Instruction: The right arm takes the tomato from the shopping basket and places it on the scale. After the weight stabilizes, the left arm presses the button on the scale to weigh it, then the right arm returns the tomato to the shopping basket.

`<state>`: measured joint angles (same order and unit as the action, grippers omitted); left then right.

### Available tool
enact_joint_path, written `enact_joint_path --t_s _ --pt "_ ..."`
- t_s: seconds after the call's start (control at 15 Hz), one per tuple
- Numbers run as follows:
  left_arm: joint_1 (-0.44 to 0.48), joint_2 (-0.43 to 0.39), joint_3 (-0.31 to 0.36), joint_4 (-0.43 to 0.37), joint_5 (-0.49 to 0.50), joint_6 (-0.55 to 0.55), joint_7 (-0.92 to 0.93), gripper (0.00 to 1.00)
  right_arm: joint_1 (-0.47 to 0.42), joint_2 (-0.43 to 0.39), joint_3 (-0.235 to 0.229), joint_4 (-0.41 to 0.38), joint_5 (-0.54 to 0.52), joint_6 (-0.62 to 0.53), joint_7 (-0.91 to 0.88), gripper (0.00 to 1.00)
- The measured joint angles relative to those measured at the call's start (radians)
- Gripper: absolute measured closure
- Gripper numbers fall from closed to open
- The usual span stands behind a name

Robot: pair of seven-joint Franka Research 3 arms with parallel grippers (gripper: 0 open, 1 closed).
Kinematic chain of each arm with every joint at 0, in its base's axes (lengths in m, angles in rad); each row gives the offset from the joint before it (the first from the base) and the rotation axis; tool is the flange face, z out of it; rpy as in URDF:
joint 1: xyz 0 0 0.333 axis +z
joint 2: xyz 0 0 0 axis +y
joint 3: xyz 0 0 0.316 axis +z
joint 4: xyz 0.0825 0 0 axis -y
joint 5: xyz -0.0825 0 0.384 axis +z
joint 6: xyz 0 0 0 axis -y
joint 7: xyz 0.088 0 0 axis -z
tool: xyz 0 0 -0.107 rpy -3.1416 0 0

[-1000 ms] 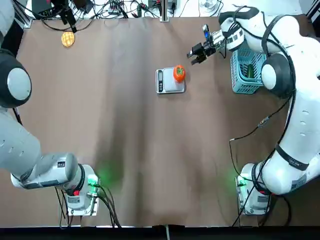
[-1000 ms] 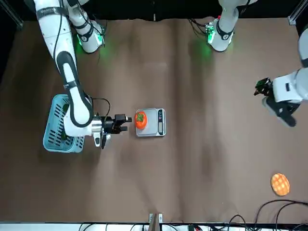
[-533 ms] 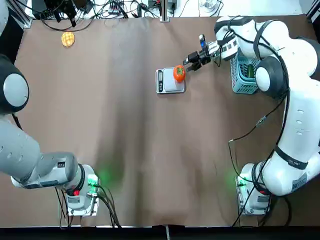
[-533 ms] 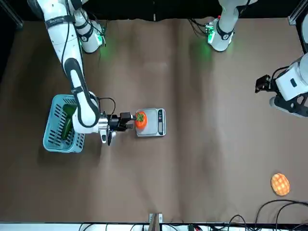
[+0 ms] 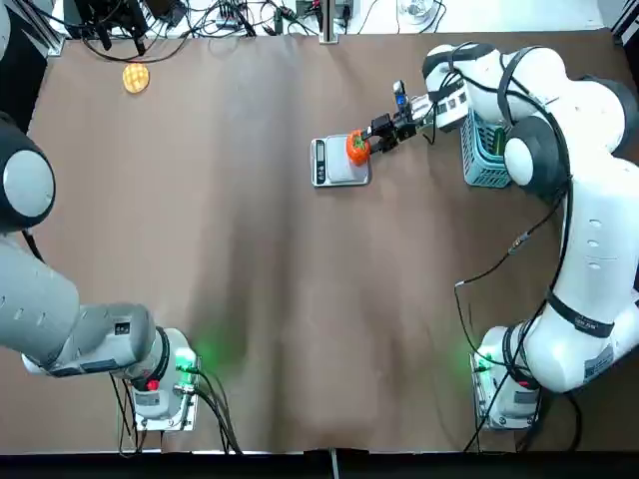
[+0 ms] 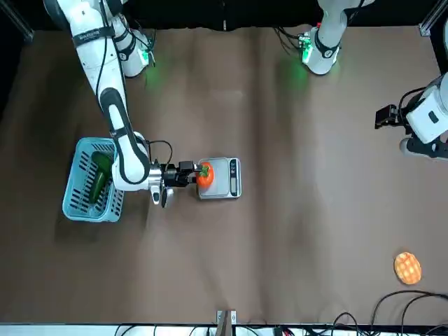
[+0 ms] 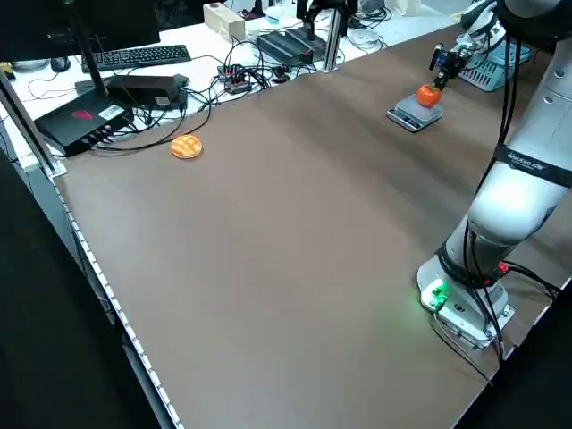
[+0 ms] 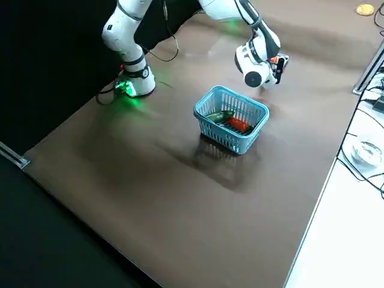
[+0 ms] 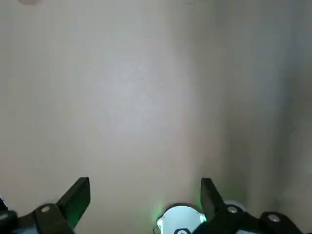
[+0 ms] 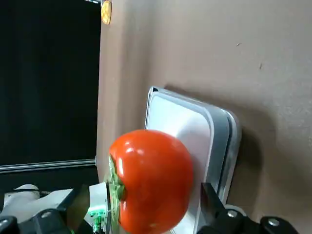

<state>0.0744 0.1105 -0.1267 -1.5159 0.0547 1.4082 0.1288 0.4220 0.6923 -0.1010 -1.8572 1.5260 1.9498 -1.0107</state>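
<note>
Top view: the round orange-red tomato (image 5: 358,148) sits on the flat silver-grey scale (image 5: 340,173); the right hand (image 5: 372,141) is beside it, the light-blue lattice basket (image 5: 468,160) to the right.

Left wrist view: the left hand (image 9: 145,195) is spread, idle above the counter (image 9: 122,107).

Right wrist view: the right hand is spread about the tomato; reaching looks done, weighing uncertain, the grasp remains.

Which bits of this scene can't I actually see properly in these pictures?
- Number on the scale's display: too small in the top and front views.
- Right gripper touching the tomato or not: the wrist view shows it open around the fruit, contact unclear.
- Basket's far end: hidden under the right arm in the top view.
- Left gripper: cut off by the top view's edge.
</note>
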Motion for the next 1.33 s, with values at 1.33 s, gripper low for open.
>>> enact_joint_path --t_s 1.33 --pt "-0.095 -0.189 0.182 -0.07 -0.087 -0.002 -0.231 0.0 0.035 0.002 0.0 -0.01 0.028 0.036 0.0 0.35"
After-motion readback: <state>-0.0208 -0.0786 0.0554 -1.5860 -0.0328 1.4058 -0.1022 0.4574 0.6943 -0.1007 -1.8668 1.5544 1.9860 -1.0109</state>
